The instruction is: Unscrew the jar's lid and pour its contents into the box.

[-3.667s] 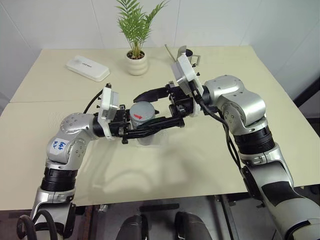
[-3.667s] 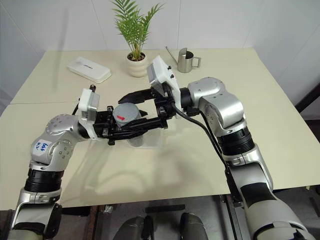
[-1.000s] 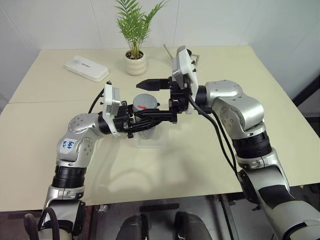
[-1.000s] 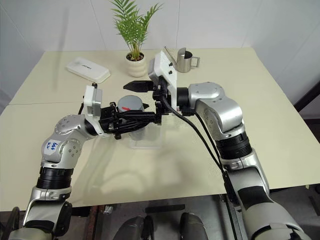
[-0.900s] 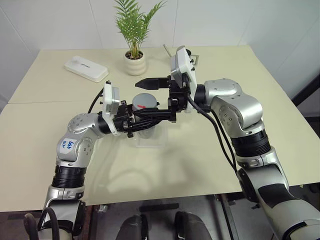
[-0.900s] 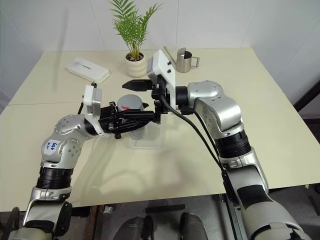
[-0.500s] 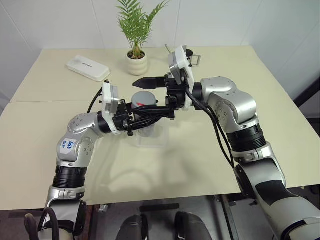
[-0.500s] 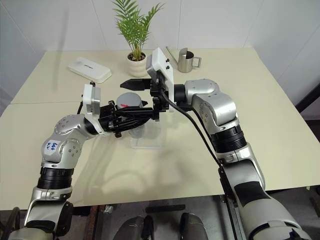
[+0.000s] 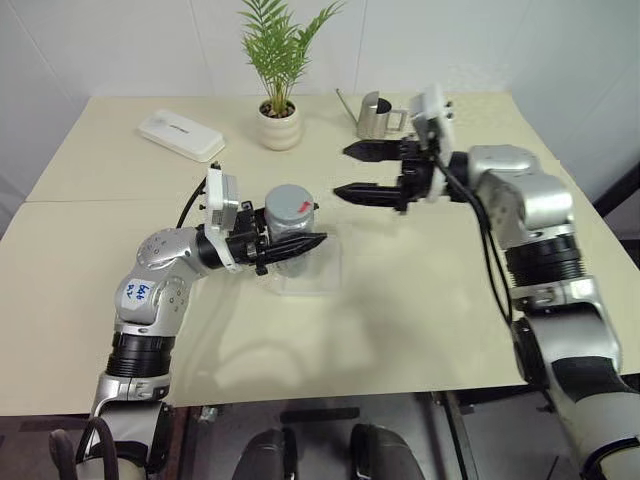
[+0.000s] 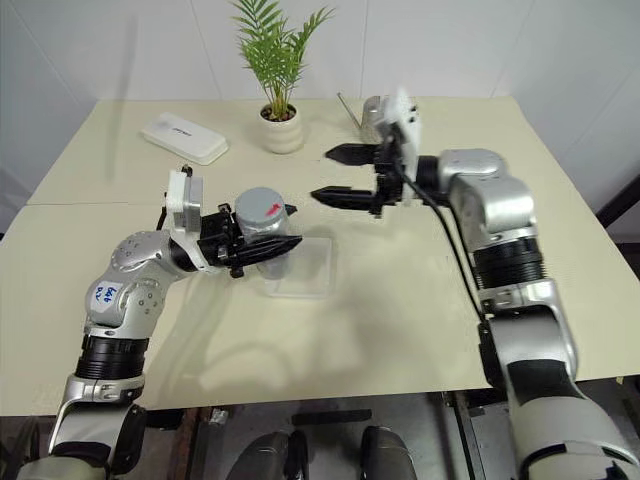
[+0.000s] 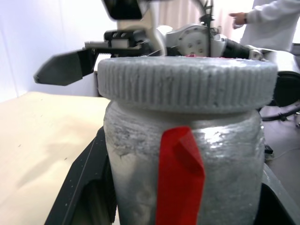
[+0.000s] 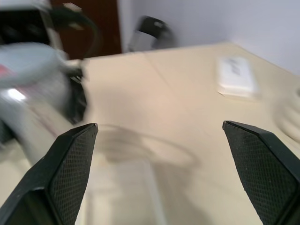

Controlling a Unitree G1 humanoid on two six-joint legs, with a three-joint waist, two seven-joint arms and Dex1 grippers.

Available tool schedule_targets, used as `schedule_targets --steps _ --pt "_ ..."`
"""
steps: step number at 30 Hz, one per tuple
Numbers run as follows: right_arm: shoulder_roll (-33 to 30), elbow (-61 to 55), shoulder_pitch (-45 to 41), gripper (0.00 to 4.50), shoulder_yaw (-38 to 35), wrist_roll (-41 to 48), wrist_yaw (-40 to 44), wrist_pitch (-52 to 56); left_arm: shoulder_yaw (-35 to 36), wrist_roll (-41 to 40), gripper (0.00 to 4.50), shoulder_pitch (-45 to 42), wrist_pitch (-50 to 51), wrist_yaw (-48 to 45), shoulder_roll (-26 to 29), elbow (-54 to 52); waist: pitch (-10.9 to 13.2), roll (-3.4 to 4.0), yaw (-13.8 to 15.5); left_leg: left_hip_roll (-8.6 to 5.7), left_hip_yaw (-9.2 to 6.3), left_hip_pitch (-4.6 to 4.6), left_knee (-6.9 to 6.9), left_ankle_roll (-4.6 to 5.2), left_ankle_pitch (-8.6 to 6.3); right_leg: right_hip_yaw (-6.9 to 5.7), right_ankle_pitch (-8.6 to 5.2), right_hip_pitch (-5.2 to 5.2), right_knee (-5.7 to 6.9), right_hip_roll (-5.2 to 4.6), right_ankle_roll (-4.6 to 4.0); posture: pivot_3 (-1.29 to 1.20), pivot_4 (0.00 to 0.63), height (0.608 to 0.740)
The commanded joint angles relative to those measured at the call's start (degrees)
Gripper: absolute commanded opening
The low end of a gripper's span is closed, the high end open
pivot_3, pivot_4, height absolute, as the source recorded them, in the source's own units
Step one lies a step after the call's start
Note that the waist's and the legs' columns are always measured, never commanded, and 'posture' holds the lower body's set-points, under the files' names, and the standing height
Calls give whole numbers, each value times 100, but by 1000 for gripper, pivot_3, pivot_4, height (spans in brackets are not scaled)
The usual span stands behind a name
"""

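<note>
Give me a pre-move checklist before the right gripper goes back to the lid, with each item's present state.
1. Jar held by left gripper: ok, its fingers are shut on the jar's body.
2. Lid on the jar: ok, seated on top, red mark up.
3. Right gripper ready to grasp: ok, jaws wide open and empty.
4. Right gripper aligned with the lid: not ok, it stands off to the side, apart from the jar.
5. Box under the jar: ok, the clear tray lies on the table below it.
6. Lid loosened: cannot tell.
</note>
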Motion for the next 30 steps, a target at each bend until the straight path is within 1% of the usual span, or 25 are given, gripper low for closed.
schedule_targets --steps 1,5,10,13,17,24,30 --pt "-233 -71 75 4484 -270 33 168 -28 63 -104 2237 -46 -114 -65 4 -148 0 0 -24 2 0 0 -1 0 0 -2 0 0 -1 3 0 0 150 740" --pt "-302 -394 170 4484 -381 212 300 198 75 -91 2237 -58 -125 -85 17 -107 1 1 -42 11 13 6 -2 -1 0 5 0 0 0 12 0 0 150 740" --pt "-114 -1047 183 4484 -396 508 327 615 62 -72 2237 -98 -133 -98 3 -54 1 1 -28 13 15 8 6 -1 0 10 0 -1 8 9 0 0 150 740" --pt "163 -1624 184 4484 -322 749 183 892 37 -57 2237 -106 -133 -101 -15 -37 1 1 -25 13 14 8 6 -1 0 11 0 -1 8 7 0 0 150 740" --pt "721 -2192 90 4484 -84 752 -413 1225 18 -55 2237 -95 -108 -102 -19 -44 1 2 -31 14 13 8 3 -2 0 11 0 -2 7 7 0 0 150 740" --pt "1042 -2345 24 4484 280 566 -761 1324 -13 -52 2237 -127 -80 -115 -4 -9 1 1 -13 5 9 4 6 1 -2 9 1 -2 7 0 1 0 150 740" --pt "1222 -2378 -38 4484 371 542 -948 1370 -34 -34 2237 -170 -109 -92 -41 49 1 1 -27 8 11 5 2 1 -2 8 1 -5 7 6 1 0 150 740"
